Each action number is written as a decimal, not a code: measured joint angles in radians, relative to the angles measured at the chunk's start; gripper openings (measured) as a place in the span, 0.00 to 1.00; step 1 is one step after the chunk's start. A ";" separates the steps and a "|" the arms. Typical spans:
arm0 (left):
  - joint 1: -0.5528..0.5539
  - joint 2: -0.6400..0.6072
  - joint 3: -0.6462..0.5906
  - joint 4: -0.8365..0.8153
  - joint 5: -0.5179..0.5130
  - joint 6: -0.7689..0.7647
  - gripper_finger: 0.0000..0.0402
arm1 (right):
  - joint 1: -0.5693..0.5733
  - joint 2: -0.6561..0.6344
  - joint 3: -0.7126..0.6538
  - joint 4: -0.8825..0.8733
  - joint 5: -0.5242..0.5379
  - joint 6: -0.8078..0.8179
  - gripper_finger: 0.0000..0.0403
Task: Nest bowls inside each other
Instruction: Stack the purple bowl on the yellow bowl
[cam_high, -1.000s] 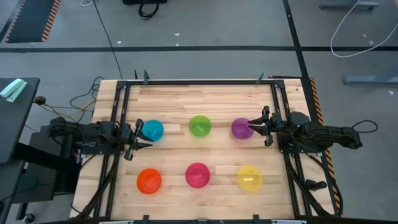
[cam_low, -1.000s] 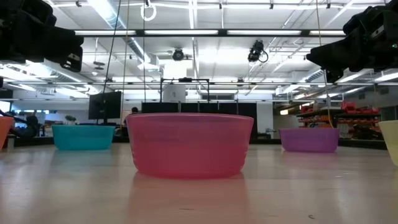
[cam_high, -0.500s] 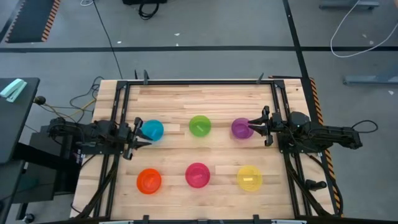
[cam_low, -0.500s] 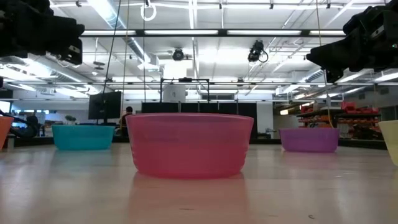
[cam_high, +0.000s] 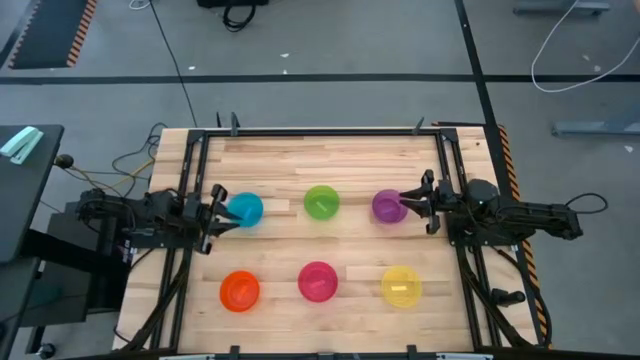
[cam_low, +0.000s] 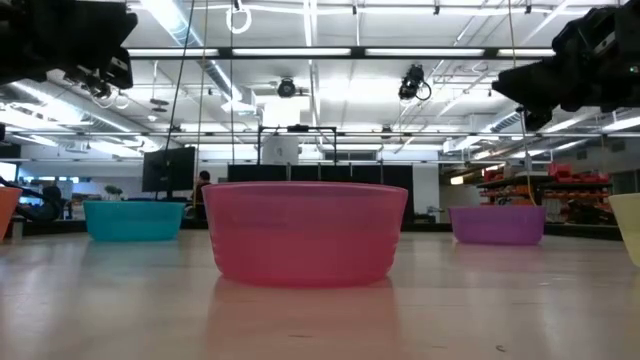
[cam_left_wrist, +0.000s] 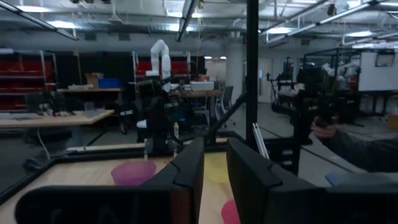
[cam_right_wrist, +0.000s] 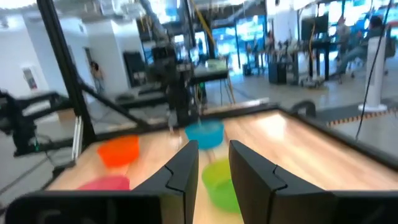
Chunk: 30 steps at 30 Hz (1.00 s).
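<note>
1. High view: all six bowls sit apart on the table, none nested yet. The far row is the blue bowl, green bowl and purple bowl; the near row is the orange bowl, pink bowl and yellow bowl. My left tool hangs at the blue bowl's outer edge, my right tool at the purple bowl's. Whether either touches its rim I cannot tell. My worry: if I come down off-centre on a rim, a light plastic bowl could tip or skid away.

2. Low view: the blue, pink and purple bowls stand upright on the table, and both my arms show only as dark bulk high above them. Descending too fast from there could knock a bowl rather than straddle its wall.

3. Left wrist view: my left tool's fingers stand a narrow gap apart with nothing between them. The blue bowl is out of sight here, so I judge I am aimed over it; closing now would pinch air.

4. Right wrist view: my right tool's fingers are likewise spread a narrow gap, empty, with the green bowl beyond. The purple bowl is out of this picture, so I could misjudge its rim and shove it into the green one.
</note>
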 joint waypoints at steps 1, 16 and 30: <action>0.000 0.000 0.000 0.004 -0.010 0.000 0.18 | 0.000 0.000 0.002 0.010 0.000 0.000 0.25; 0.020 0.094 0.182 -0.207 -0.327 -0.011 0.17 | 0.000 0.192 0.367 -0.369 0.155 0.078 0.25; 0.119 0.384 0.366 -0.386 -0.357 -0.172 0.17 | -0.083 0.716 0.744 -0.777 0.243 0.193 0.25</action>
